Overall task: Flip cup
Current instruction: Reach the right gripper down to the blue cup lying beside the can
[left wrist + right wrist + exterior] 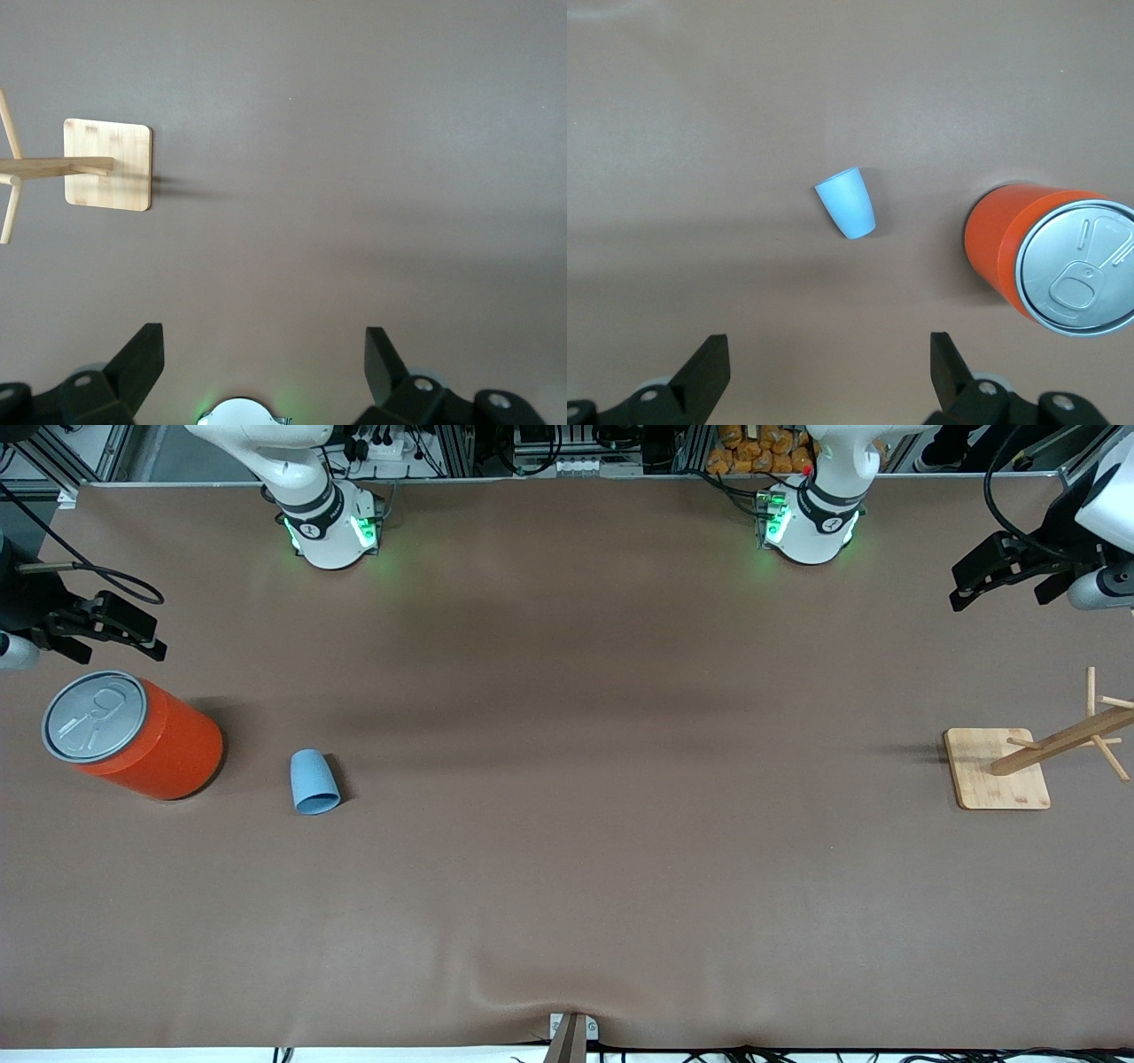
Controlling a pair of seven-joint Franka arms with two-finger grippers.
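Note:
The light-blue cup (pixel 314 781) lies on its side on the brown table. It also shows in the right wrist view (pixel 846 204). My right gripper (pixel 146 636) hangs open and empty over the right arm's end of the table, above the can and apart from the cup; its jaws (pixel 830 345) stand wide. My left gripper (pixel 966 584) waits open and empty over the left arm's end of the table, near the wooden rack; its jaws (pixel 264 341) also stand wide.
A large orange can (pixel 133 735) with a grey pull-tab lid stands beside the cup toward the right arm's end, also in the right wrist view (pixel 1050 266). A wooden peg rack on a square bamboo base (pixel 997 769) stands at the left arm's end, also in the left wrist view (pixel 106 164).

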